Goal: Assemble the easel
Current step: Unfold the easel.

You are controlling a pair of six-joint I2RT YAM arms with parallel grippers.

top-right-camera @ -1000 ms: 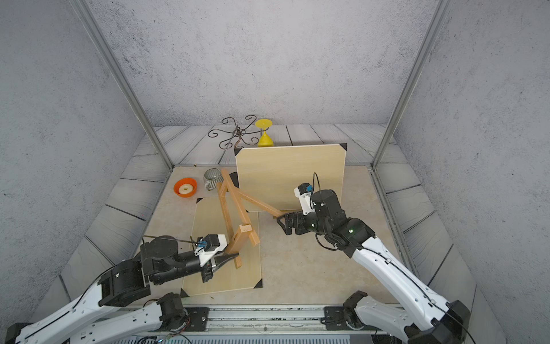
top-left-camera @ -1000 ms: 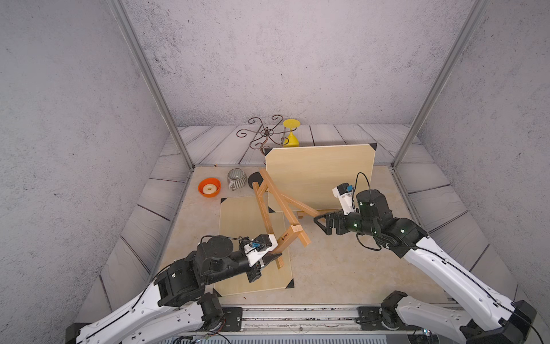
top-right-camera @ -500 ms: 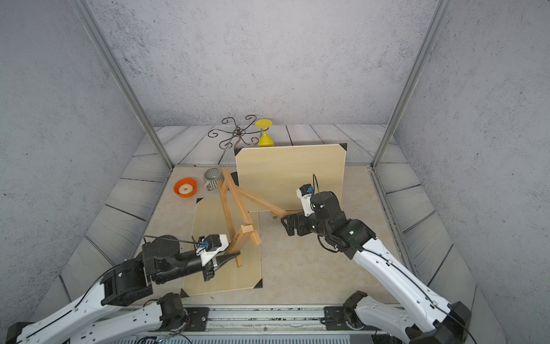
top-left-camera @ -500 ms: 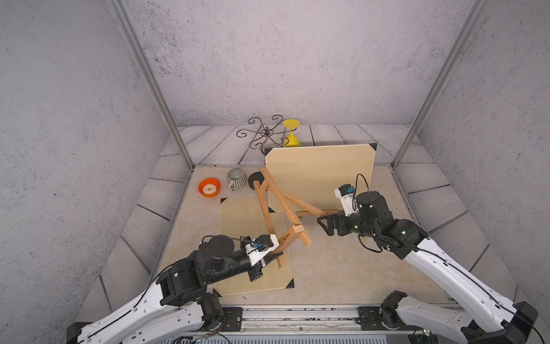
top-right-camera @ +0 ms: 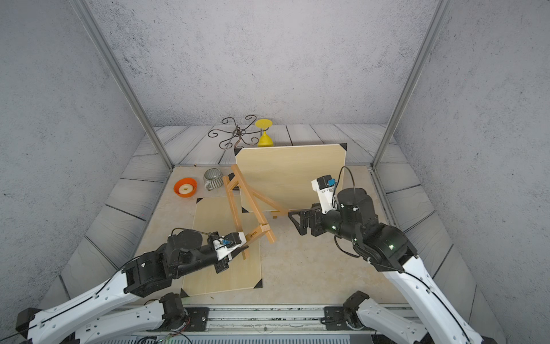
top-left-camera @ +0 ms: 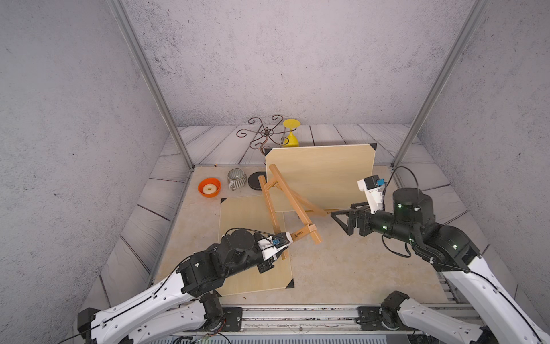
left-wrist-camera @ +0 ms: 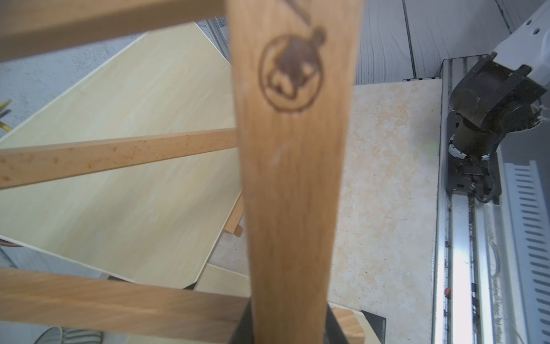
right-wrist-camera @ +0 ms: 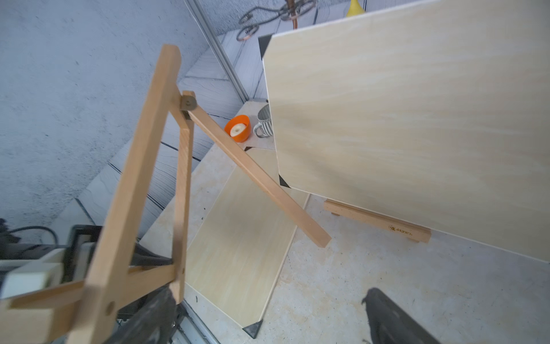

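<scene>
- At the centre of the counter (top-left-camera: pixel 342 268), the easel (top-left-camera: pixel 296 205) hangs tilted over the flat board (top-left-camera: pixel 276 277), with its top toward 11 o'clock. The left claw (top-left-camera: pixel 281 242) is clenched on one end of the ledge bar (top-left-camera: pixel 300 234) at 7 o'clock. A hold on one end of such a long frame could let it twist or slip in the jaws.
- The right claw (top-left-camera: pixel 342 216) is released, jaws wide, at 3 o'clock by the tip of the rear leg (right-wrist-camera: pixel 256 175). The right wrist view shows the leg ahead of the claw, not between the jaws. If the claw closes off-line, it could knock the leg aside instead of catching it.
- Swinging the leg too far or too fast could strain the hinge (right-wrist-camera: pixel 188 102). It could also lever the frame out of the left claw.
- The standing board (top-left-camera: pixel 321 175) at 1 o'clock rests on a second easel (right-wrist-camera: pixel 378 222), just behind the leg. A wide sweep could topple it.
- The striped mug (top-left-camera: pixel 237 178) and orange bowl (top-left-camera: pixel 209 187) at 10 o'clock sit near the easel's top, so a falling frame could strike them.
</scene>
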